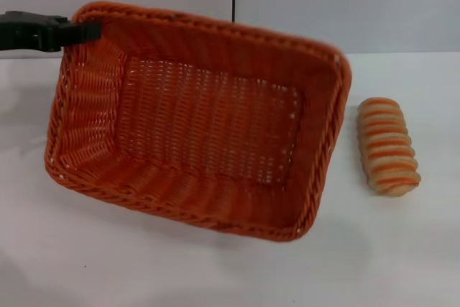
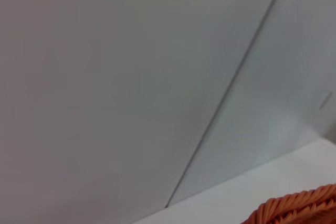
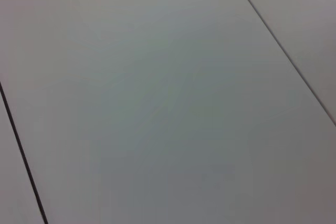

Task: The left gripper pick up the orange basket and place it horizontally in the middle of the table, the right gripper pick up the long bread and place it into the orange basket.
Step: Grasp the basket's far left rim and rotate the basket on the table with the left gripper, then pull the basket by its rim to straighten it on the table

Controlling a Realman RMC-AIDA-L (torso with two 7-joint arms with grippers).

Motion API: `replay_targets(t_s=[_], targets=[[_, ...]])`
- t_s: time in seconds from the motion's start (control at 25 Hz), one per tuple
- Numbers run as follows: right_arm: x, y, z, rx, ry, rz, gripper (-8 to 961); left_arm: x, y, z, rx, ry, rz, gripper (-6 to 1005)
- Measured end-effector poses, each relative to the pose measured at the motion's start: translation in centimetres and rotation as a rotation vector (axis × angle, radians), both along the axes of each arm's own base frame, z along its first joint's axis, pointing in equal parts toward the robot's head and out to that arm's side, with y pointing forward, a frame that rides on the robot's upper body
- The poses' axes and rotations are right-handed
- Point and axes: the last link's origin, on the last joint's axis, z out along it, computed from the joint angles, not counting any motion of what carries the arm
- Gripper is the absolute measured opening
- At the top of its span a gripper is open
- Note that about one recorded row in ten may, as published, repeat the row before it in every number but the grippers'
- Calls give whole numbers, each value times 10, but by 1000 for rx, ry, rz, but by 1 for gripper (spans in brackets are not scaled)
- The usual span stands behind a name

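One orange basket [image 1: 198, 120] gripped by left gripper [image 1: 85, 31], one long bread [image 1: 388, 146] beside

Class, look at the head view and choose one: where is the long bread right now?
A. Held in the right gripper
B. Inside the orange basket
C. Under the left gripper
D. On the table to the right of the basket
D: the long bread lies on the white table, apart from the orange basket, whose far left rim the left gripper grips.

Orange basket [image 1: 194, 116]: woven wicker-style, rough ribbed weave, braided rim. Long bread [image 1: 389, 146]: ridged, matt crust. Worktop [image 1: 215, 271]: smooth white, slight sheen. Left pincer [image 1: 85, 31]: matt black, plastic-looking.
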Motion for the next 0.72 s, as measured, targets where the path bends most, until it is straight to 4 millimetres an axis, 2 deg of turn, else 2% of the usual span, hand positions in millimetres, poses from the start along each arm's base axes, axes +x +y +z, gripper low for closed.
replay_targets(t_s=[0.4,0.72], targets=[[-1,7,0,-9,7,1,592,-19,-8,8,36,-121,200,235],[-3,16,-1,-28,7,2,593,-40,-17,-6,39,-162,282,262]])
